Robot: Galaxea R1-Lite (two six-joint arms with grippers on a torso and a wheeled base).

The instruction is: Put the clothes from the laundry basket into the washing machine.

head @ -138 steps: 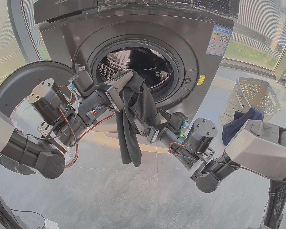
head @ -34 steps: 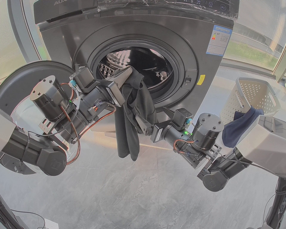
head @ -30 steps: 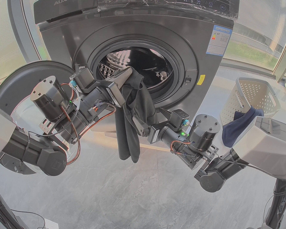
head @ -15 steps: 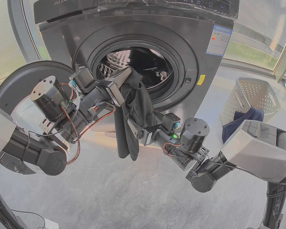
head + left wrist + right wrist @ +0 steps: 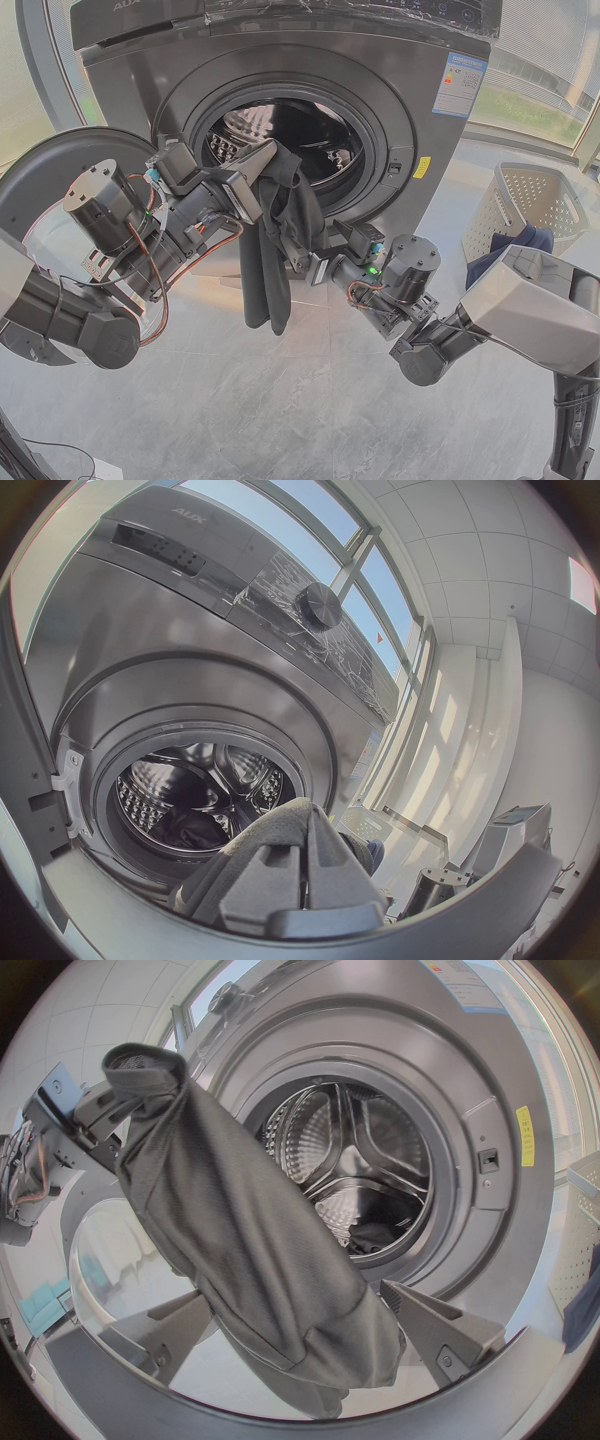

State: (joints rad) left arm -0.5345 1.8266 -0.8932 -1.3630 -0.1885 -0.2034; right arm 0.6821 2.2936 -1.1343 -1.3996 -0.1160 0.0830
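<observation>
The left gripper (image 5: 270,150) is pinched shut on the top of the garment (image 5: 269,275), holding it before the washer (image 5: 400,112) mouth, and the cloth hangs down from it. The right gripper (image 5: 312,1329) is spread wide with the garment's middle between its fingers. Half a second ago it sat lower and further left. The basket (image 5: 531,194) at right holds a navy cloth (image 5: 528,239).
</observation>
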